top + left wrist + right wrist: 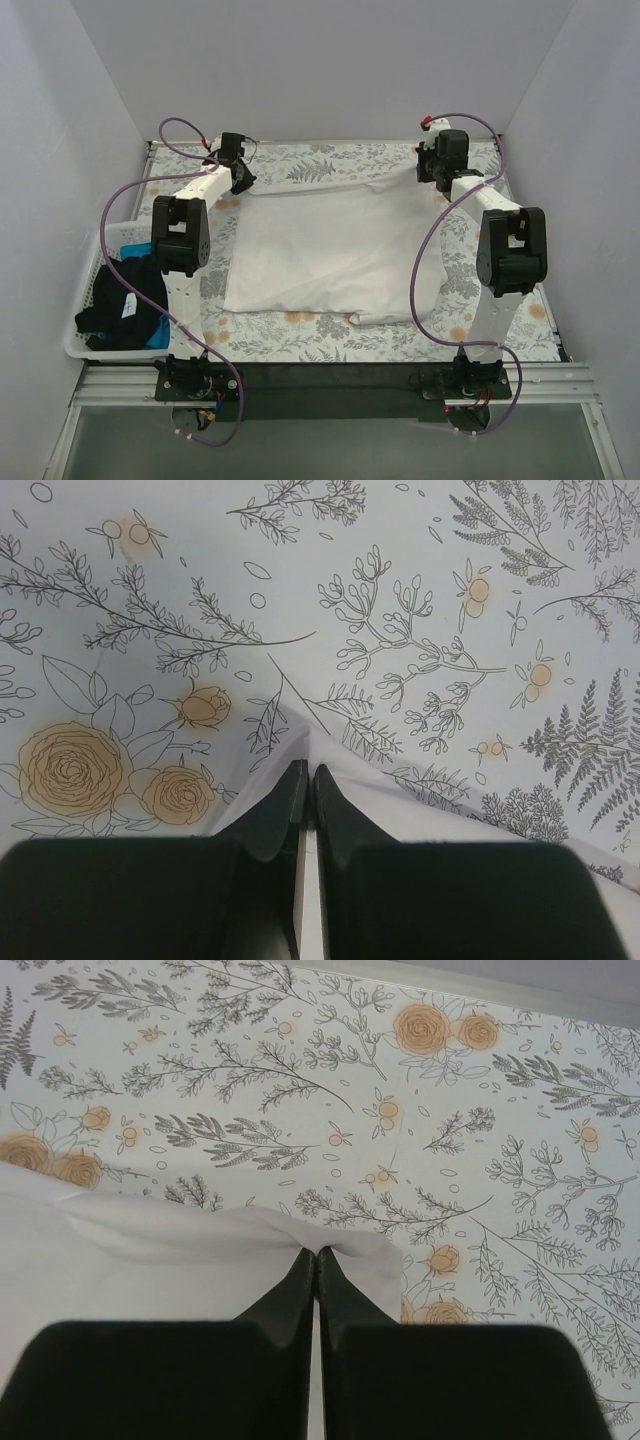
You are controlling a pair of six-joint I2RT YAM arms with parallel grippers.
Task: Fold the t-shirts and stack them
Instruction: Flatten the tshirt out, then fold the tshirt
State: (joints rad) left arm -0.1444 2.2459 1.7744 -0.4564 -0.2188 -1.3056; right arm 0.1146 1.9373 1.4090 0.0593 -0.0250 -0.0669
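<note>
A white t-shirt (330,250) lies spread on the floral tablecloth (300,335), its far edge pulled taut between both arms. My left gripper (243,178) is shut on its far left corner; the left wrist view shows white cloth (400,805) pinched between the black fingers (345,815) of that gripper (308,770). My right gripper (428,172) is shut on the far right corner, where the cloth (200,1250) bunches at the tips of the gripper (315,1253). A black t-shirt (125,295) and a bit of a bright blue one (160,335) lie in the basket.
The white slotted basket (88,290) stands on the table at its left edge, beside the left arm. White walls close in the table at the back and both sides. Purple cables (425,270) loop from each arm over the table's front edge.
</note>
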